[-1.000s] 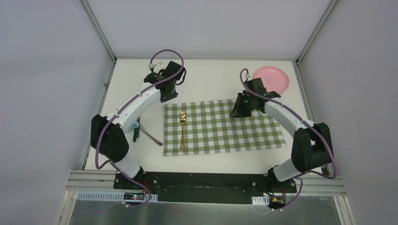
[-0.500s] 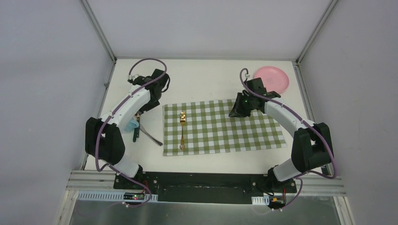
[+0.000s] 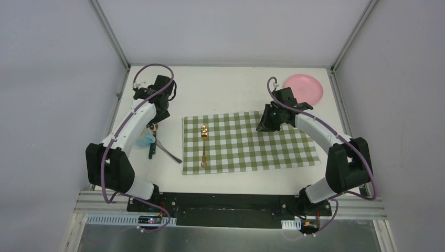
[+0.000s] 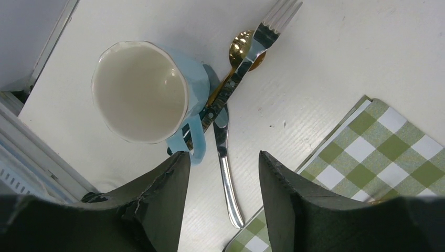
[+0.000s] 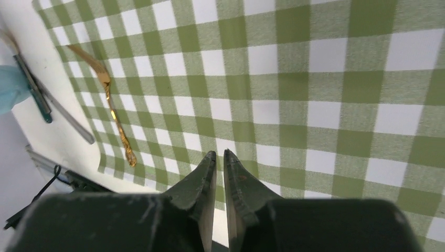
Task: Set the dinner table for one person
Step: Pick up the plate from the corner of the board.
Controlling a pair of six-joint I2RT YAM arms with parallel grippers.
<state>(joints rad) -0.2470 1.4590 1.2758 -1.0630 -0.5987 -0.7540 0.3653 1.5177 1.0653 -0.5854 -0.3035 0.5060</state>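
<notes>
we're looking down into a booth with pale grey walls (image 3: 52, 105), and the dinner table (image 3: 231, 89) fills the floor of it: broad, matte white, aluminium rails (image 3: 109, 37) running along its edges. a green-and-white checked cloth (image 3: 246, 142) lies flat across the near middle, with a gold fork (image 3: 203, 144) on its left part, handle toward the arms. far right corner, a pink plate (image 3: 304, 86) sits on bare white, close to the cloth.

over to the left gripper (image 4: 223, 157): fingers about half open, nothing between them, hovering above the bare tabletop just left of the cloth's edge. the white surface shows straight through the gap. right under it lies a slim steel handle (image 4: 229, 181), and just beyond stands a blue mug (image 4: 141, 92), upright, white inside, its handle pointing toward the fingers. a dark-handled fork (image 4: 246, 58) lies slanted against the mug's side, crossing over a gold spoon (image 4: 240, 44).

now the right gripper (image 5: 219, 156): fingers drawn nearly together, only a sliver of gap, gripping nothing. it hangs over the cloth near the far edge, so here the table is covered beneath the tips, and bare white shows only off past the cloth's left border.
</notes>
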